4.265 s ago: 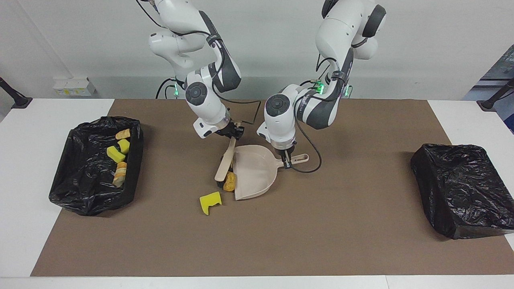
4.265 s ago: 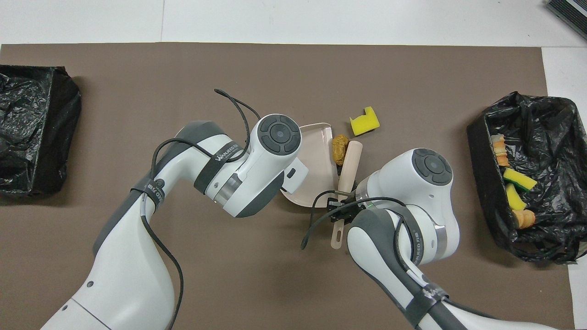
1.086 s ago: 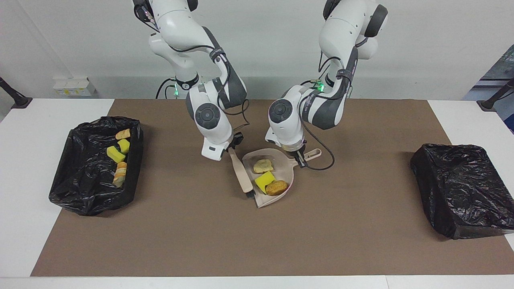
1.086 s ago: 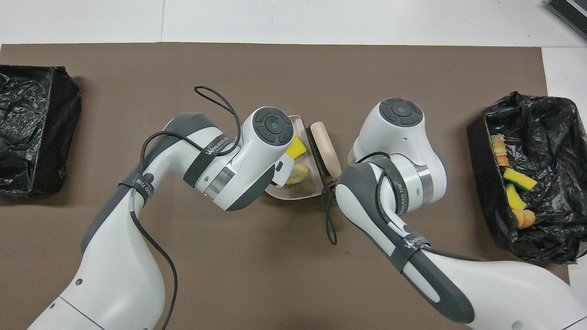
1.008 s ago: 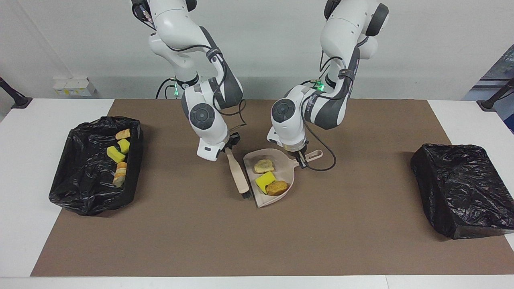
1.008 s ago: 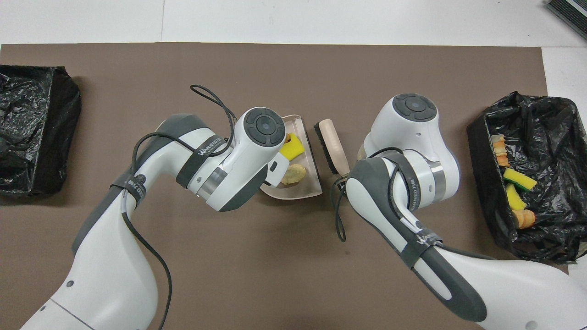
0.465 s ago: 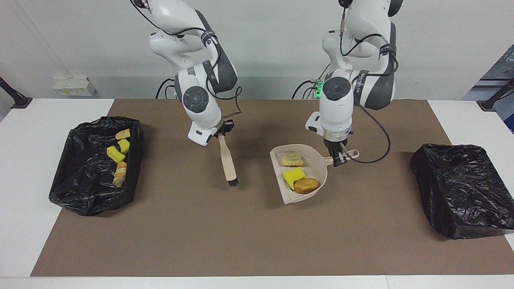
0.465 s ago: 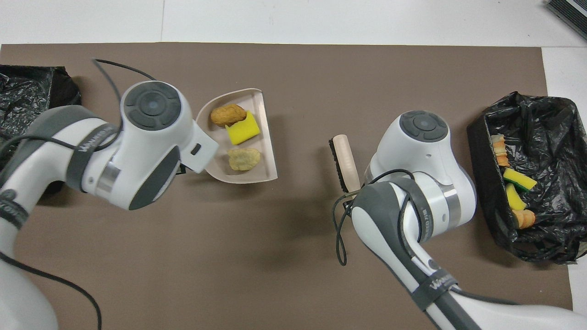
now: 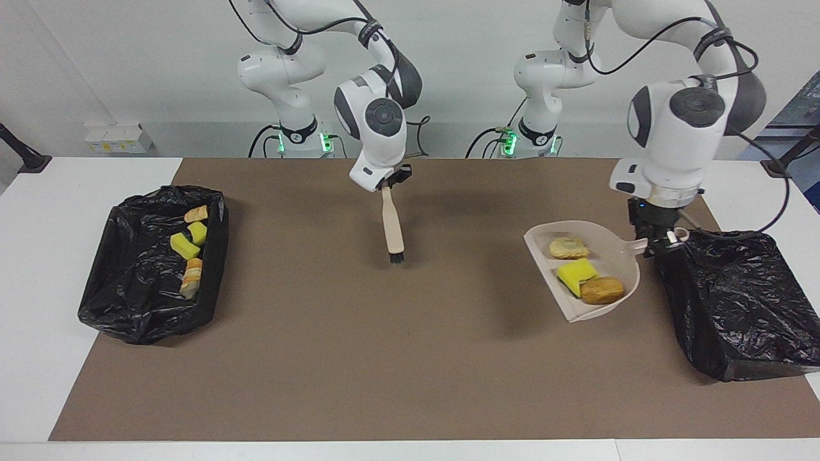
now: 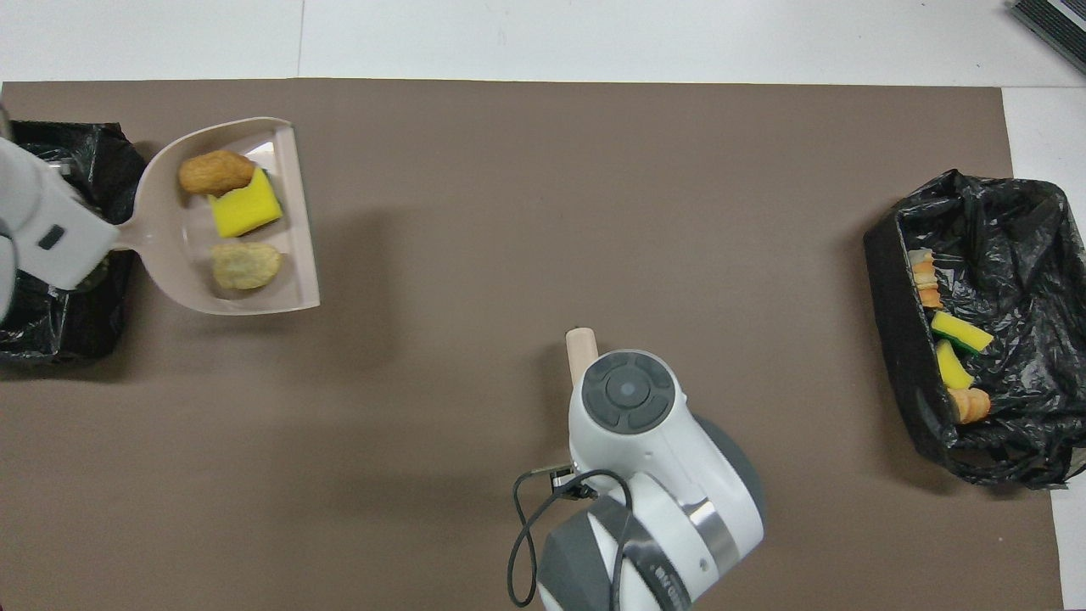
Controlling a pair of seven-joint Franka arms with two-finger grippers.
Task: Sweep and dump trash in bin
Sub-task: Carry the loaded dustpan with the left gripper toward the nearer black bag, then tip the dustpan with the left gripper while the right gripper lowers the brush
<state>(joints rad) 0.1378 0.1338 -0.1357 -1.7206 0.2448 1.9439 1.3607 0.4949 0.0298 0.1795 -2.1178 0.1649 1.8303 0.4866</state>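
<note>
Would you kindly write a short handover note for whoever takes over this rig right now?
Left gripper: shut on the dustpan handle, holding it raised beside the black bin at the left arm's end of the table.
Right gripper: shut on the brush, held raised over the mat near the robots, bristles down.
Trash: three pieces in the dustpan, a pale bread piece, a yellow piece with green rind and a brown bread piece. Several more lie in the other bin, at the right arm's end.
Done: no scraps visible on the mat.
Left: tip the dustpan's load into a bin.
</note>
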